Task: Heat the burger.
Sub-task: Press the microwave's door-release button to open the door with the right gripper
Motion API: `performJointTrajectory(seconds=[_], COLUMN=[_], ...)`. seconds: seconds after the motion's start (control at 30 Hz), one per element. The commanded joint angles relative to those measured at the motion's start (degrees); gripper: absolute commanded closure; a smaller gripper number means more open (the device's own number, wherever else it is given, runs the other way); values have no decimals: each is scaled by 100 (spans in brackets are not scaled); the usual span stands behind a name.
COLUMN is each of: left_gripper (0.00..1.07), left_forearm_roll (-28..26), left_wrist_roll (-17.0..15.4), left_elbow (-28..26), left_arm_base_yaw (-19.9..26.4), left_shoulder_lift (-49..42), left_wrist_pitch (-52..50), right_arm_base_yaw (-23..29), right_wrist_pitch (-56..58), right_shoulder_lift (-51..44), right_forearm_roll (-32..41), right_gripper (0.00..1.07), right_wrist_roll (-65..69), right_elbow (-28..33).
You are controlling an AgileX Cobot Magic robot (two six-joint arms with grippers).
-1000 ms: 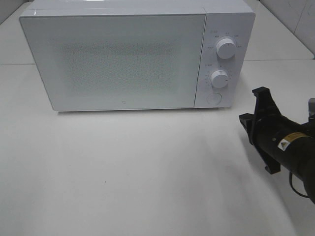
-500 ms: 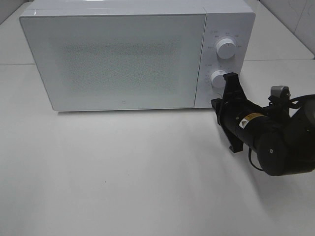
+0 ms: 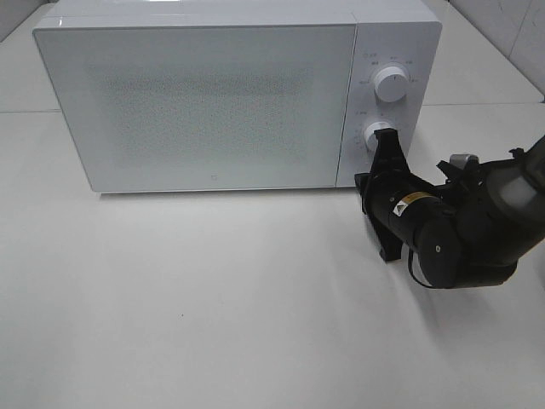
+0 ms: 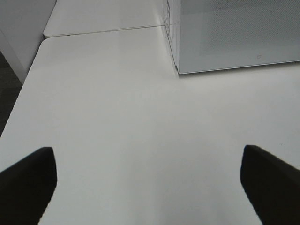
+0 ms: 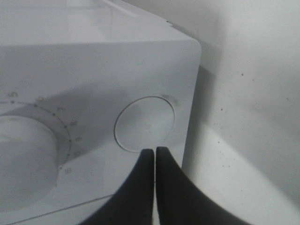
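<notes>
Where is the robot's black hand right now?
High view, right side: the shut right hand points at the microwave's round button, just under the lower knob.

We cannot see through the microwave door; dial markings are unreadably small; overhead, the right gripper hides the round button.

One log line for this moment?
right gripper: shut, tips at round button | left gripper: open, over table | microwave door: closed | burger: not in view
</notes>
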Motion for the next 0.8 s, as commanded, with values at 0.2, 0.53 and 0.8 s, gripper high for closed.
performJointTrajectory(seconds=[0.2,0.53,0.8], left_gripper=[7,7,7], left_forearm_roll=[-6,-6,-6], left_wrist_roll=[-11,-11,-11], left_elbow=[6,6,6], left_arm_base_yaw=[-40,-40,-40], left_shoulder_lift=[-109,-109,-109], left_wrist_pitch=[-23,-23,-23], right_arm_base_yaw=[-23,-155,-206], right_wrist_pitch=[63,69,74], right_shoulder_lift=[-17,23,23], right_forearm_roll=[241,189,138], right_gripper=[107,107,107], right_wrist_roll=[-189,-332,-332], right_elbow=[-74,-304,-309])
